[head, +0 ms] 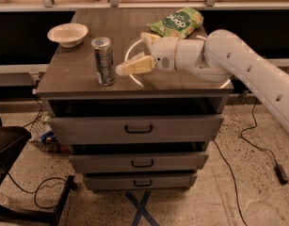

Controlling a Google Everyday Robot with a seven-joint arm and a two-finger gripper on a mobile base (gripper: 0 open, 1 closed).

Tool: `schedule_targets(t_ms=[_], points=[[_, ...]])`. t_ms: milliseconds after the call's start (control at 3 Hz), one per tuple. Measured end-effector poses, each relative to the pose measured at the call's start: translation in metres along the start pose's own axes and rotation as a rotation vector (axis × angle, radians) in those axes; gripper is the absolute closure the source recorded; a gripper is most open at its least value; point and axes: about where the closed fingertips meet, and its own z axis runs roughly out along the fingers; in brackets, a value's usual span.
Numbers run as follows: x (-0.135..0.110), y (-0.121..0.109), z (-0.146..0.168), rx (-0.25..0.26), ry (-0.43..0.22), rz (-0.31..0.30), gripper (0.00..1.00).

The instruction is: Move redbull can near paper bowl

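Note:
The redbull can (103,61) stands upright near the front left of the wooden cabinet top (181,86). The paper bowl (67,34) sits at the back left corner, behind and to the left of the can. My gripper (132,53) is open and empty just to the right of the can, low over the top. One cream finger (134,66) points at the can and almost reaches it. The other finger (148,38) stands further back. My white arm reaches in from the right.
A green snack bag (178,22) lies at the back right of the top, behind my wrist. The cabinet has three drawers (137,128) below. Cables (257,135) run on the floor to the right, and a dark chair base (12,149) stands at the left.

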Motion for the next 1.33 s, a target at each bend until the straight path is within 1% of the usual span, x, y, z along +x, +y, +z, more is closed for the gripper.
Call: schedule_targets(t_ms=[333, 667, 1000, 1333], points=[[-0.002, 0.017, 0.018, -0.058, -0.036, 0.032, 0.00], [-0.014, 0.041, 0.033, -0.108, -0.085, 0.028, 0.02], [-0.019, 0.053, 0.042, -0.130, -0.095, 0.014, 0.25], [-0.020, 0.054, 0.043, -0.134, -0.095, 0.014, 0.47]])
